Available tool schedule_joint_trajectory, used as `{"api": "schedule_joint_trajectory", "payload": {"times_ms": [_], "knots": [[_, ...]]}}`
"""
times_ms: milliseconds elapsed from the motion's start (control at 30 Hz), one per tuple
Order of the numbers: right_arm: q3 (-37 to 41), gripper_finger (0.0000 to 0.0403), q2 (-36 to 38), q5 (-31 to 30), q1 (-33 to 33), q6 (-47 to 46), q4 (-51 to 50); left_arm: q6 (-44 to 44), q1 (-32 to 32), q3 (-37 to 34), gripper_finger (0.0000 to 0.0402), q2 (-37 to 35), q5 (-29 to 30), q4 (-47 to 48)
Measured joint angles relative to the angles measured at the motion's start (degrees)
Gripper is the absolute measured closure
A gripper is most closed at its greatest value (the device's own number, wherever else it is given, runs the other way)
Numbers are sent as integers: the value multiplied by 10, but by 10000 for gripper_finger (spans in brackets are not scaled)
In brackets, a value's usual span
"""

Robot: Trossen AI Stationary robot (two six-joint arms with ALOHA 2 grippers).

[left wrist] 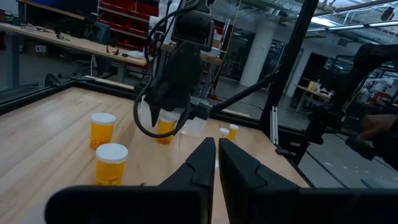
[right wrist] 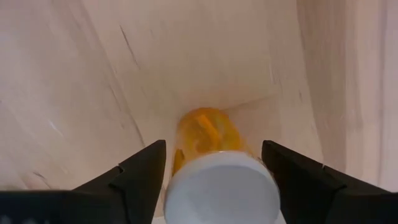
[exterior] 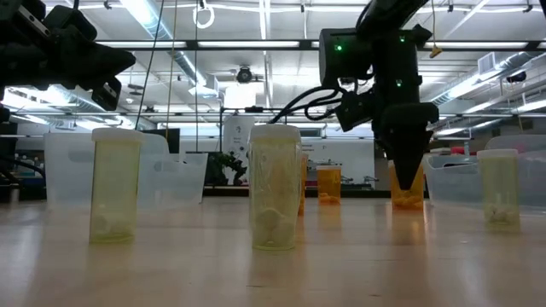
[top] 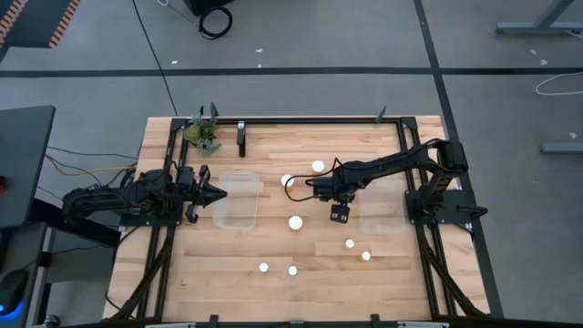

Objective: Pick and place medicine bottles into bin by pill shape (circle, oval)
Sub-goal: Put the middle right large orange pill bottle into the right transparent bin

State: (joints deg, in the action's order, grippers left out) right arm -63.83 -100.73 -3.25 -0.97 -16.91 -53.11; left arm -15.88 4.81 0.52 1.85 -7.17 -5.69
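Right gripper (right wrist: 214, 165) spread wide astride an amber bottle (right wrist: 211, 140) standing mid-table, not yet clamped; left gripper (left wrist: 216, 155) shut, idle at table's left; could tip the bottle if closing off-centre.

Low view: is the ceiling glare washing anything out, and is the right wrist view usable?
Low view: bright ceiling strips backlight the right gripper into a silhouette; near bottles stay readable. Right wrist view: white cap soft and close, amber bottle body clear between open fingers.
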Motion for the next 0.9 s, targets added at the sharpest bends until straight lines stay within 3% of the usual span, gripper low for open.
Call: {"api": "schedule_joint_trajectory", "payload": {"times_ms": [500,900], "knots": [[7,186,0,2,0,-3,12,0,0,0,376,0,0,0],[6,191,0,16,0,-1,12,0,0,0,367,0,0,0]]}}
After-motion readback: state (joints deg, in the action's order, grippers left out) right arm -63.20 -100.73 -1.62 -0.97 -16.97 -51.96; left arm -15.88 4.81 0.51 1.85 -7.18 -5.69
